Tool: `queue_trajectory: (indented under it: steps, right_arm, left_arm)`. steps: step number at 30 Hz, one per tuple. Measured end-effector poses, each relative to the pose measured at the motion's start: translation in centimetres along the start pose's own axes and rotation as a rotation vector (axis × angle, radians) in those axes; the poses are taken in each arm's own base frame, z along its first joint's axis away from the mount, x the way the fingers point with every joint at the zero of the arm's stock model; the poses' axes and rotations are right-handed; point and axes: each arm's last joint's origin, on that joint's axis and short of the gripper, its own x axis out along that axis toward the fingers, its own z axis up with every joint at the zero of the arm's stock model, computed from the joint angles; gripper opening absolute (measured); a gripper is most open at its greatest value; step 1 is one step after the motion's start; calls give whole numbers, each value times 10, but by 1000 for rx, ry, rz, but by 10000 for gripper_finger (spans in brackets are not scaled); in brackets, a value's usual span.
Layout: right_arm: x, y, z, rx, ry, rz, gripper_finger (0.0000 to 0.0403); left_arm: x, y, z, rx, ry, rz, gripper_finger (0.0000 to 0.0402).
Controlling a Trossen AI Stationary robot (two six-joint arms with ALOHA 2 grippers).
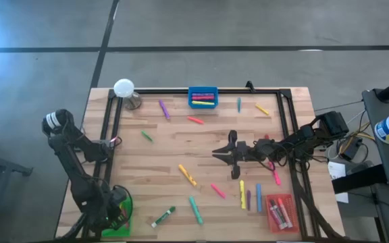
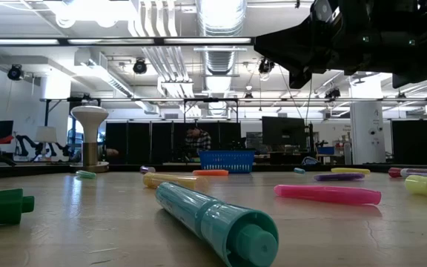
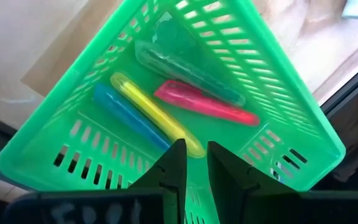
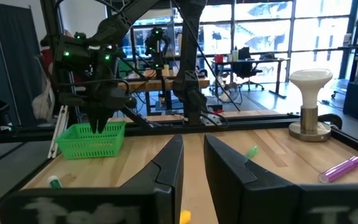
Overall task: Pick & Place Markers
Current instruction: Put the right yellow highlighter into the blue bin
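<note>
We've got the left gripper [image 3: 191, 163] parked right over the green tray [image 1: 121, 226] at the lower left of the high view, fingers narrow with nothing between them, and four markers [image 3: 199, 103] already lying in that tray. The right gripper [image 1: 231, 154] hangs mid-surface, a bit right of centre, fingers also narrow and empty as far as we can see. The rest of the markers are scattered all over the surface [image 1: 167, 142]: a yellow one [image 1: 187, 175] and a pink one [image 1: 217, 190] just below the right gripper, a teal one [image 1: 195, 210] lower down, and a few more in the blue tray [image 1: 202, 96] at the top and the red tray [image 1: 280, 211] at lower right. Our worry: these pens are round, so fingers coming down this narrow or off-centre could nudge one rolling instead of gripping it. The two arms could also cross paths over the middle.
</note>
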Motion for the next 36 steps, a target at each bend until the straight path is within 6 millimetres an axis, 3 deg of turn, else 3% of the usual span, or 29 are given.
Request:
queue_trajectory:
  steps: [11, 19, 23, 31, 36]
  right_arm:
    - [0, 0, 0, 0, 0, 0, 56]
    - [0, 0, 0, 0, 0, 0, 56]
    - [0, 0, 0, 0, 0, 0, 56]
    - [0, 0, 0, -3, 0, 0, 56]
    - [0, 0, 0, -19, 0, 0, 56]
  left_arm:
    - [0, -3, 6, 29, -25, -11, 66]
    - [-2, -7, 10, 34, -67, -42, 154]
    - [-8, -15, 8, 55, -78, -78, 179]
    - [-27, -35, 5, 231, -123, -170, 184]
    - [-28, -36, 23, 311, -239, -123, 169]
